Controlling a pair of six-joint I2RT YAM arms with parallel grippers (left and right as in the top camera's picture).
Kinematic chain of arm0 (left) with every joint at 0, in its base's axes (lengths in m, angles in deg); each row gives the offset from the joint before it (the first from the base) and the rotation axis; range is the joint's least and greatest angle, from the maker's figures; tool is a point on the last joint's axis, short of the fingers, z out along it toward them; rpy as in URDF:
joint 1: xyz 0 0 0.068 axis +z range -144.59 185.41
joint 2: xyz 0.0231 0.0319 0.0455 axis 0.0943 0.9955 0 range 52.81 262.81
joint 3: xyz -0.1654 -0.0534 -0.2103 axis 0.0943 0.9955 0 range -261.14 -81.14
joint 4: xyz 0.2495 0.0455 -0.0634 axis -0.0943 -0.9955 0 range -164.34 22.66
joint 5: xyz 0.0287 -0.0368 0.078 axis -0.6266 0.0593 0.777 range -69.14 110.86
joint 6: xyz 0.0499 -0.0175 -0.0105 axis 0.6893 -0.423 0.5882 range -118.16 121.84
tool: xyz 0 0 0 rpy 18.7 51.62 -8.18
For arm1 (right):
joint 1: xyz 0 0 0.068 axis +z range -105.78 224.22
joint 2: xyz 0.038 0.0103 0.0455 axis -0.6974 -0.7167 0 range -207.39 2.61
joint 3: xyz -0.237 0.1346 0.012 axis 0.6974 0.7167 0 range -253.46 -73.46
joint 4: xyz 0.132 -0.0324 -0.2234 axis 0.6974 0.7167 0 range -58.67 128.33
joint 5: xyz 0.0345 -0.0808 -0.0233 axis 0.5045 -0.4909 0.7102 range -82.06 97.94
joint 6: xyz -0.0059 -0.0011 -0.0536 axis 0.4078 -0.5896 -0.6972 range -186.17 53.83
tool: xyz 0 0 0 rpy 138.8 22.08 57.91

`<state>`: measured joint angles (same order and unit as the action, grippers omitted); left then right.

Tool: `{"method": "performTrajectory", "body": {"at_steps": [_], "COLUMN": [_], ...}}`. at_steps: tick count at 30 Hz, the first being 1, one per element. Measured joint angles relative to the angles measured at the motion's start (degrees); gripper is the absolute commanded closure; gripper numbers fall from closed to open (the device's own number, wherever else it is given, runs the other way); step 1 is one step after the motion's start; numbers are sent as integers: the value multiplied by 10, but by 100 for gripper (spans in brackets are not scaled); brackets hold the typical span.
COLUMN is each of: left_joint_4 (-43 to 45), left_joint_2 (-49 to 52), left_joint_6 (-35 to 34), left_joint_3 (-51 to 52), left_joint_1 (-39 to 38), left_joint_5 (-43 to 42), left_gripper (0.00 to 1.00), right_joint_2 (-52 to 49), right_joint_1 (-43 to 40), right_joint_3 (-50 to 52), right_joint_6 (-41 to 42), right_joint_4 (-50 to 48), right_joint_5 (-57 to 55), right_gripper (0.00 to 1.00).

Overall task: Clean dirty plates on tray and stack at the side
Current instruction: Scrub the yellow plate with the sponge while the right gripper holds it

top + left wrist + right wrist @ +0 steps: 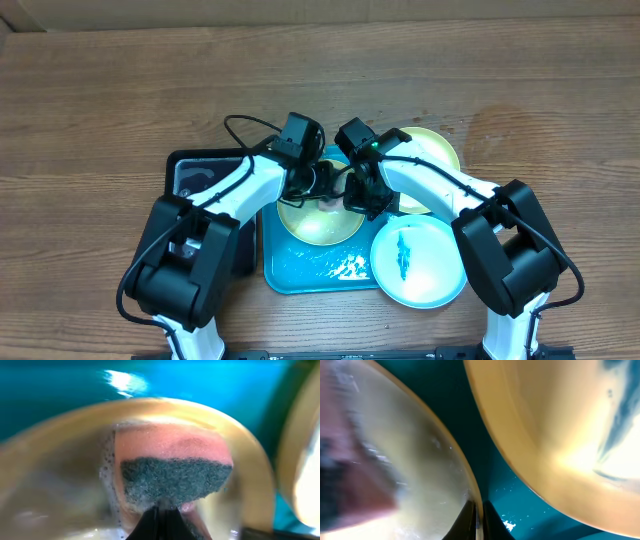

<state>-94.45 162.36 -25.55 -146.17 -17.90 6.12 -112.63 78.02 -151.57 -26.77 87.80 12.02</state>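
A yellow-green plate (322,228) lies in the turquoise tray (300,272). My left gripper (318,185) is shut on a pink sponge with a dark green scouring face (172,467), pressed onto this wet plate (60,470). My right gripper (356,196) is shut on the plate's rim (420,460), one finger on each side of it (477,515). A second yellow-green plate (436,152) with teal smears (545,425) sits at the tray's far right corner. A light blue plate (418,262) with a teal smear lies at the tray's near right edge.
A smaller black tray (200,175) lies left of the turquoise tray, partly under my left arm. White foam spots (345,268) lie on the tray floor near its front. Bare wooden table (120,100) surrounds the trays.
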Motion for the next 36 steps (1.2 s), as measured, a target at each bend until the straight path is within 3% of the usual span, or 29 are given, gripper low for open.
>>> {"method": "performTrajectory", "body": {"at_steps": [8, 14, 21, 27, 36], "left_joint_4": [-74, -117, -155, -181, -166], "left_joint_2": [-10, -11, -11, 2, -2], "left_joint_6": [-10, 7, 120, 211, 210], "left_joint_3": [-12, -19, -17, 2, 10], "left_joint_1": [28, 28, 43, 41, 40], "left_joint_5": [92, 113, 16, -142, -166], "left_gripper": [96, 96, 96, 96, 96], "right_joint_2": [0, 0, 0, 0, 0], "right_joint_1": [0, 0, 0, 0, 0], "right_joint_3": [0, 0, 0, 0, 0], "right_joint_6": [0, 0, 0, 0, 0], "right_joint_4": [0, -2, -4, -3, -3], "right_joint_5": [1, 1, 1, -1, 0], "right_gripper": [96, 96, 96, 96, 96]}}
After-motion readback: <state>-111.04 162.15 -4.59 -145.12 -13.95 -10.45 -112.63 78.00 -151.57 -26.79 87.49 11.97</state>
